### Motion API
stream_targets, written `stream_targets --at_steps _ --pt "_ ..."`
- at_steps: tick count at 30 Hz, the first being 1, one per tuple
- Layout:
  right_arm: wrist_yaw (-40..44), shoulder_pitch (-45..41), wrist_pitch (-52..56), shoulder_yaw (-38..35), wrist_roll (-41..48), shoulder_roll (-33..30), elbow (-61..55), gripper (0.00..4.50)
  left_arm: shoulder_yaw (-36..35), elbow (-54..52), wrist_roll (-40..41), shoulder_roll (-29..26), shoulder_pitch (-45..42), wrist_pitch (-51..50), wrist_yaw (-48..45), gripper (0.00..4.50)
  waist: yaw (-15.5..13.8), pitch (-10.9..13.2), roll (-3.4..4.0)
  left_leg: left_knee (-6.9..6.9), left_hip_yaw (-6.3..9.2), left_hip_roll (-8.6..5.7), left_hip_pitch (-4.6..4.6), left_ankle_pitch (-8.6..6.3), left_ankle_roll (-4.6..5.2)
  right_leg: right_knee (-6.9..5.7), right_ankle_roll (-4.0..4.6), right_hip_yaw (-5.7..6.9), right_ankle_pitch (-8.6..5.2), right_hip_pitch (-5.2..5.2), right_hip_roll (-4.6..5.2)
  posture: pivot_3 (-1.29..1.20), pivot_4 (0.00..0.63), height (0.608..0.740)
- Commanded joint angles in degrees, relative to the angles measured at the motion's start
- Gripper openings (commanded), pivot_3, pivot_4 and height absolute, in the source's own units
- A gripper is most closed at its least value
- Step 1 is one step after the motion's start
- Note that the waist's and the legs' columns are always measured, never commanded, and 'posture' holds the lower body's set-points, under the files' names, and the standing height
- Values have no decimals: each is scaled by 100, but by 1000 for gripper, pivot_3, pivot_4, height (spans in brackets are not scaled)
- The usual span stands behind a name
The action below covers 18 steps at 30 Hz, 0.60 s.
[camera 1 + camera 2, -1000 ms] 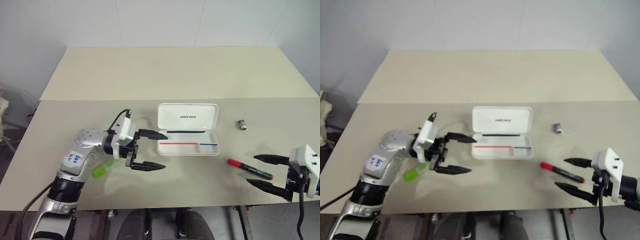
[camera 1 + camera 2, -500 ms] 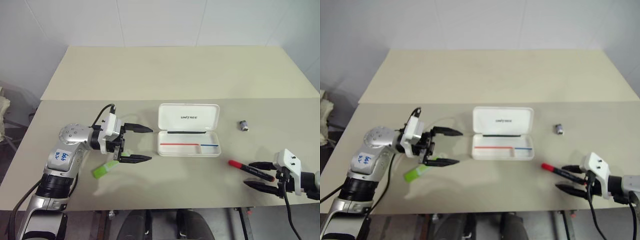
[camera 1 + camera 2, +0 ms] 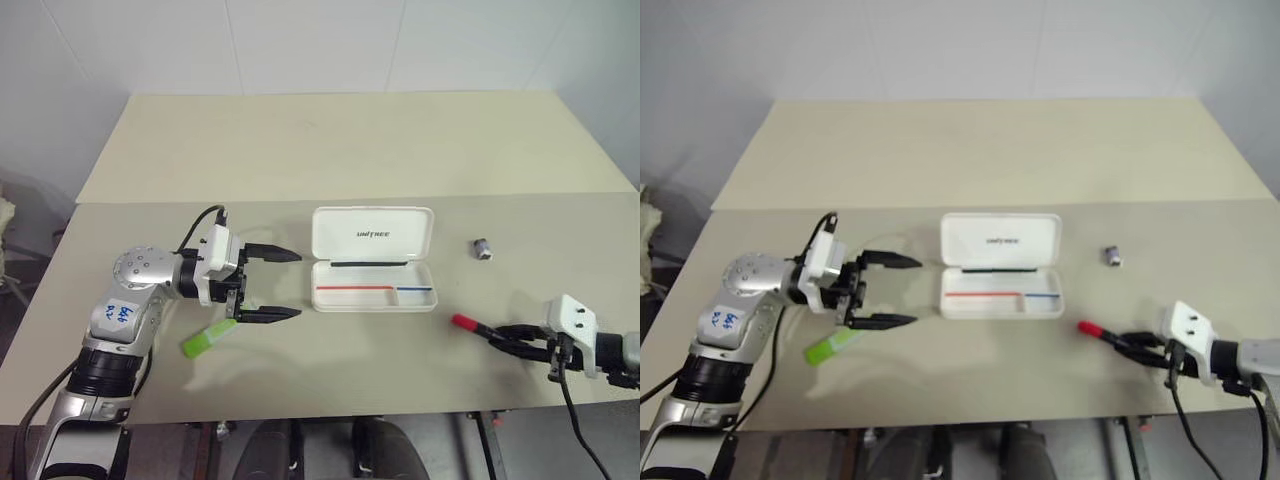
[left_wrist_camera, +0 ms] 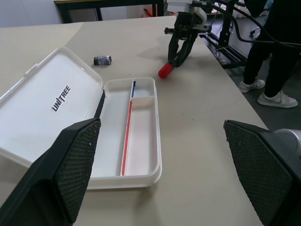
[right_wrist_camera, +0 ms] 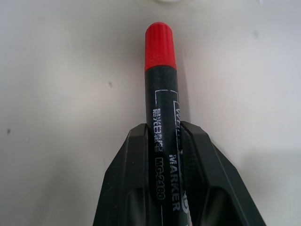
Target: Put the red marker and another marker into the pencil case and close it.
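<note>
While right gripper (image 5: 165, 141) clamps red marker (image 5: 161, 80) on table, left gripper (image 3: 285, 284) wide open, empty; green highlighter (image 3: 207, 340) untouched, pencil case (image 3: 375, 286) open, empty.

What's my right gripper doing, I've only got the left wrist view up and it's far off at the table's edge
Observer: The right gripper is shut on the red marker, fingers clamped on the black barrel, the red cap sticking out ahead.
Operator: And the green highlighter?
Observer: The green highlighter lies on the table, just below the left gripper, untouched.
Operator: Is my left gripper open?
Observer: Yes, its jaws stand wide apart, pointing toward the pencil case, whose lid stands open.
</note>
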<state>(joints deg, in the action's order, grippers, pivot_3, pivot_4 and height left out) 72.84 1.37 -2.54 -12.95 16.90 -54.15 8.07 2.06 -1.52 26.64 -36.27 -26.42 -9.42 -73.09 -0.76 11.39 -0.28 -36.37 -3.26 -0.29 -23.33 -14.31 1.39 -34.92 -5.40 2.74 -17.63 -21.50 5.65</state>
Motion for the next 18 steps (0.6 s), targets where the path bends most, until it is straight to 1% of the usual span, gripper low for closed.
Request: stream_targets --at_steps 1,4,7,12,15,18 --pt "111 -233 -108 -20 78 -111 -145 578 -213 -115 39 -98 28 89 34 4500 2 0 0 0 0 0 1 1 -1 -2 0 0 0 0 0 0 150 740" --pt "292 -783 201 172 106 -307 -324 578 -312 -76 8 -171 97 140 40 4500 48 1 2 0 -2 1 1 2 -2 -4 0 -1 0 -2 0 0 150 740" --pt "416 -1266 392 469 77 -330 -419 578 -364 -72 -61 -274 185 197 33 4500 94 2 4 0 -4 1 2 2 -2 -7 0 -5 0 -4 1 0 150 740" --pt "516 -2050 675 971 120 -95 -638 578 -484 -164 -13 -391 308 153 125 4500 95 2 3 10 -2 3 2 3 -5 -3 4 -1 -2 -10 1 0 150 740" --pt "520 -2628 922 1341 87 131 -746 578 -582 -292 17 -453 473 112 187 4500 120 3 5 12 -6 3 1 2 -5 -3 4 -2 -2 -14 3 0 150 740" --pt "494 -3116 942 1738 -106 434 -604 578 -609 -373 8 -449 571 112 284 4500 115 4 4 15 -7 4 1 2 -6 -3 4 3 -2 -16 4 0 150 740"
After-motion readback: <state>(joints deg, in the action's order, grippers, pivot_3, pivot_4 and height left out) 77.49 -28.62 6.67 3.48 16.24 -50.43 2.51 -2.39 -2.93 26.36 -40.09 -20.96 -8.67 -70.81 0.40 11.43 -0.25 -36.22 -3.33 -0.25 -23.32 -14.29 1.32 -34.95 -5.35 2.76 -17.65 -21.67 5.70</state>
